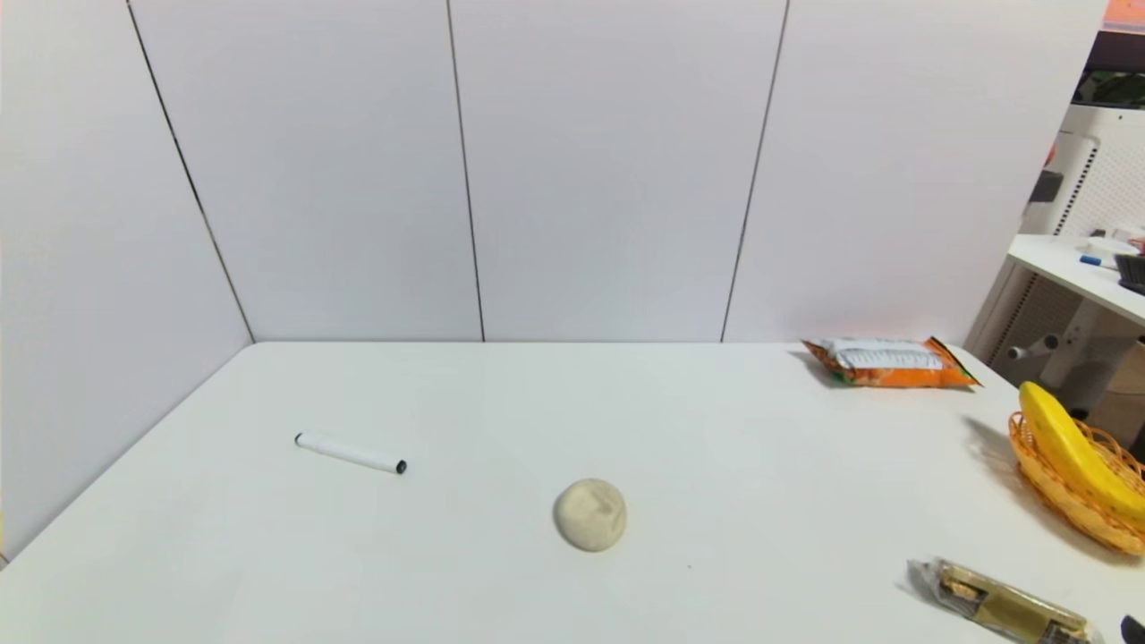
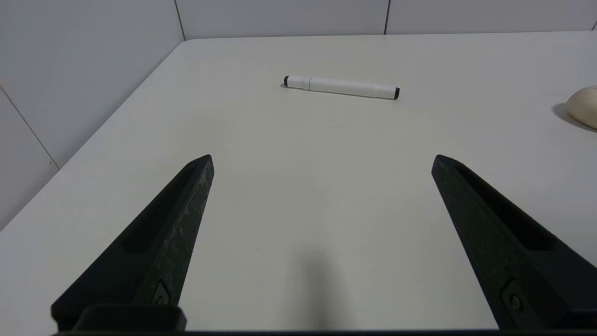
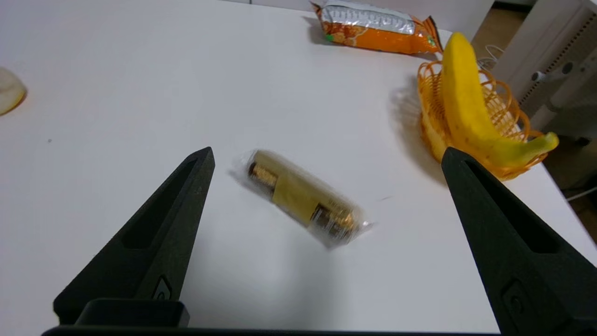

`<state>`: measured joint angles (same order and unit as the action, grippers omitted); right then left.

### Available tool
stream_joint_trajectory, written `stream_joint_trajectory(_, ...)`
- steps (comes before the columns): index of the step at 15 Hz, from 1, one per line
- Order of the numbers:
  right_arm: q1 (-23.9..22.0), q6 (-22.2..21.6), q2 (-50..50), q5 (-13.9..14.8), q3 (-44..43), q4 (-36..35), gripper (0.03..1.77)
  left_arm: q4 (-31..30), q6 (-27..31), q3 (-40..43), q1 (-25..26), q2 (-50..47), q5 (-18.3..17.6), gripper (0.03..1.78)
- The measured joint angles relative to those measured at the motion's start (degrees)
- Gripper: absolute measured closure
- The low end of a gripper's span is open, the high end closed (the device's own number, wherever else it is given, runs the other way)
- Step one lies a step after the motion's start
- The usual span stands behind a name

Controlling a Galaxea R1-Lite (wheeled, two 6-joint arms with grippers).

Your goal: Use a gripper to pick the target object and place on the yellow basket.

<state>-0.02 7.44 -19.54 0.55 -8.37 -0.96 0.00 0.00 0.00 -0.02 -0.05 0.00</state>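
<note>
The yellow banana [image 1: 1078,452] lies across the woven yellow basket [image 1: 1093,521] at the table's right edge, one end sticking up over the rim. The right wrist view shows the same banana [image 3: 466,107] resting in the basket [image 3: 508,107]. My right gripper [image 3: 326,156] hangs open above the table near the front right, apart from the basket, with nothing between its fingers. Only a dark tip of it [image 1: 1133,629] shows in the head view. My left gripper [image 2: 322,161] is open and empty over the left part of the table.
A clear-wrapped golden snack bar [image 3: 303,198] lies beneath the right gripper, the same bar [image 1: 1006,604] at front right. An orange snack packet [image 1: 890,362] sits at the back right. A beige bun [image 1: 590,514] is mid-table, a white marker [image 1: 351,453] to its left.
</note>
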Motion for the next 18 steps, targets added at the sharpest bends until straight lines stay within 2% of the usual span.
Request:
stream_joint_trajectory(4, 0.0, -2.1, 15.0, -1.8, 6.9, 0.8, 0.11, 0.0, 0.0, 0.0, 0.0, 0.0, 0.0, 0.12)
stream_joint_trajectory(8, 0.0, -8.4, 18.9, 0.4, 8.3, 0.9, 0.11, 0.0, 0.0, 0.0, 0.0, 0.0, 0.0, 0.12)
stream_joint_trajectory(18, -0.1, -6.7, 19.7, 0.2, 8.4, 1.1, 0.11, 0.0, 0.0, 0.0, 0.0, 0.0, 0.0, 0.12)
